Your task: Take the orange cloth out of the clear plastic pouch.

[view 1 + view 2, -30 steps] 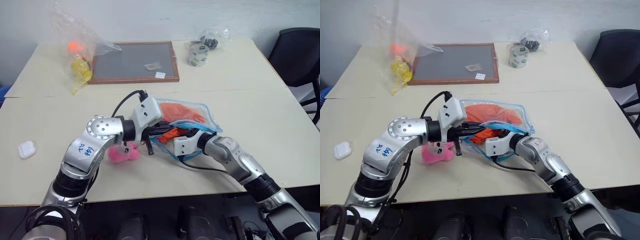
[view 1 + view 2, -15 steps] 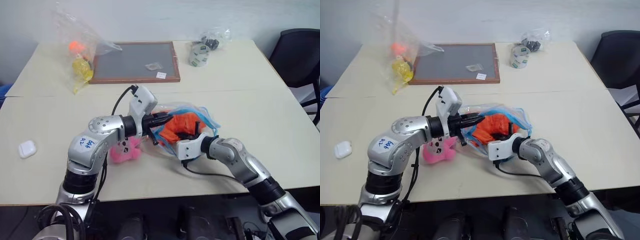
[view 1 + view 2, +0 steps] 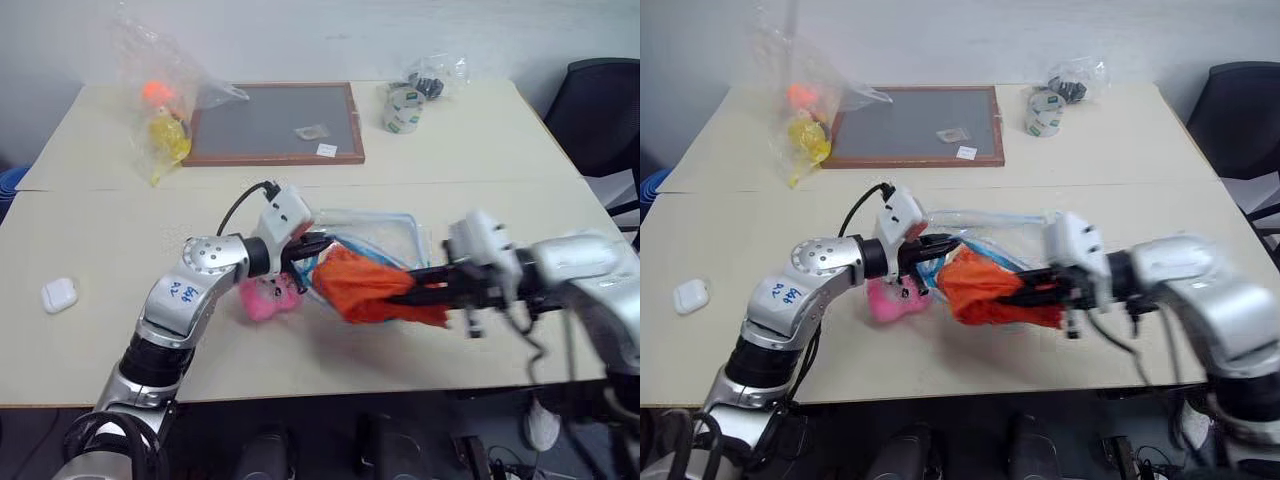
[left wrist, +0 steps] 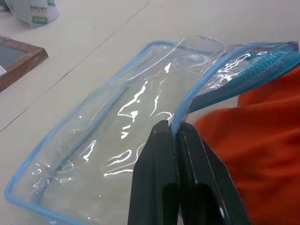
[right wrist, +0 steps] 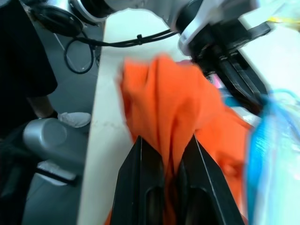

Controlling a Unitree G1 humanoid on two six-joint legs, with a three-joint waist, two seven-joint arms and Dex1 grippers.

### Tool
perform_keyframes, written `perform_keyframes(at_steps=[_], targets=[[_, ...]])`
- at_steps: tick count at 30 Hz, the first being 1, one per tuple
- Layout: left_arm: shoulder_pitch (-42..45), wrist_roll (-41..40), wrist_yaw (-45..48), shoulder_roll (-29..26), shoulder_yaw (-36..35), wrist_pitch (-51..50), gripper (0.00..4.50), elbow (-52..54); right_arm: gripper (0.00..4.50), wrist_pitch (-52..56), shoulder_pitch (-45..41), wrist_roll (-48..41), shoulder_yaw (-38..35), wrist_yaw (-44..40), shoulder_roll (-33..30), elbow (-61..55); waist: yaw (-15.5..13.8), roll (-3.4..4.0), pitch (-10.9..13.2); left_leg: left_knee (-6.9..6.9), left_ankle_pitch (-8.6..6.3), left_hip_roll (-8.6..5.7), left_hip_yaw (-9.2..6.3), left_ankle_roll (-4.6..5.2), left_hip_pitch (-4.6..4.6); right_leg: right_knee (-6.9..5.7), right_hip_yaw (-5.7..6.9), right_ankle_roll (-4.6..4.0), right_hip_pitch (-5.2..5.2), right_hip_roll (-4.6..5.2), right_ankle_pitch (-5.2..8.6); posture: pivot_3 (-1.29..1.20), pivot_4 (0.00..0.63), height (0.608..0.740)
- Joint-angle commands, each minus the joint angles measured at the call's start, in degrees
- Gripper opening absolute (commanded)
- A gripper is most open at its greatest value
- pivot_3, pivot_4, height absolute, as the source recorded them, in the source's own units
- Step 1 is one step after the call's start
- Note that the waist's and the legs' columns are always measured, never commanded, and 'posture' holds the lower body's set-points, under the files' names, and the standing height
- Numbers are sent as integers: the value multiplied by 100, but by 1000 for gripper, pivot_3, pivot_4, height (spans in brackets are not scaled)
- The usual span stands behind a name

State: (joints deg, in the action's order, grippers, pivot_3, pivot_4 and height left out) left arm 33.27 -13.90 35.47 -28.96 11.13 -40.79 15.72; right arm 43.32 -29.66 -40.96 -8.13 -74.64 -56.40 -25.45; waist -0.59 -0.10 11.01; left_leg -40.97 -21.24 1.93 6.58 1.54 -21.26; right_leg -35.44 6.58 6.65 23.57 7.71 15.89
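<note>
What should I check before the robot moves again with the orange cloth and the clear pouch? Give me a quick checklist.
1. Right gripper shut on the orange cloth: ok.
2. Left gripper pinching the blue trim of the clear plastic pouch: ok.
3. Cloth out of the pouch: ok, the pouch body looks see-through and hollow in the left wrist view.
4. Cloth fully past the zipper edge: cannot tell, it hangs right beside the opening.
5. Cloth lifted off the table: ok, it hangs from the right gripper.
6. Pink plush toy out of the way: not ok, it lies close under the left gripper.
</note>
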Motion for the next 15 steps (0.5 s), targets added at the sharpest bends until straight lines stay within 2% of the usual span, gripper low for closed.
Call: perform_keyframes(at_steps=[1, 4, 8, 11, 15], targets=[[-151, 175, 166, -295, -14, 252, 0, 309, 9, 165, -311, -273, -803, -479, -752, 961, 7, 0, 0, 3, 0, 0, 2, 0, 0, 2, -1, 0, 0, 1, 0, 0, 150, 740], [-306, 247, 375, -584, -2, 482, 0, 455, 9, -316, -576, 193, -897, -918, -1489, 2358, 24, 0, 1, 7, 0, 0, 10, 0, 0, 3, -6, 0, 6, 2, 0, 0, 150, 740], [-453, 232, 484, -724, -54, 617, 0, 475, 9, -1400, -1163, 1039, -551, -1212, -1982, 4162, 67, 1, 1, 12, 0, 0, 19, 1, 0, 13, -8, 2, 7, 2, -1, 0, 150, 740], [-496, 255, 545, -771, -71, 698, 0, 449, 9, -1944, -1924, 1615, -195, -1205, -2051, 5349, 83, 20, 12, 12, 0, -2, 37, 2, 0, 15, -18, 12, 14, 2, -7, 0, 150, 740], [-512, 263, 638, -800, -44, 785, 0, 477, 9, -2868, -2221, 2072, -28, -1171, -1802, 5910, 89, 30, 17, 22, 1, 2, 48, -2, 1, 29, -22, 12, 23, -9, -7, 0, 150, 740]])
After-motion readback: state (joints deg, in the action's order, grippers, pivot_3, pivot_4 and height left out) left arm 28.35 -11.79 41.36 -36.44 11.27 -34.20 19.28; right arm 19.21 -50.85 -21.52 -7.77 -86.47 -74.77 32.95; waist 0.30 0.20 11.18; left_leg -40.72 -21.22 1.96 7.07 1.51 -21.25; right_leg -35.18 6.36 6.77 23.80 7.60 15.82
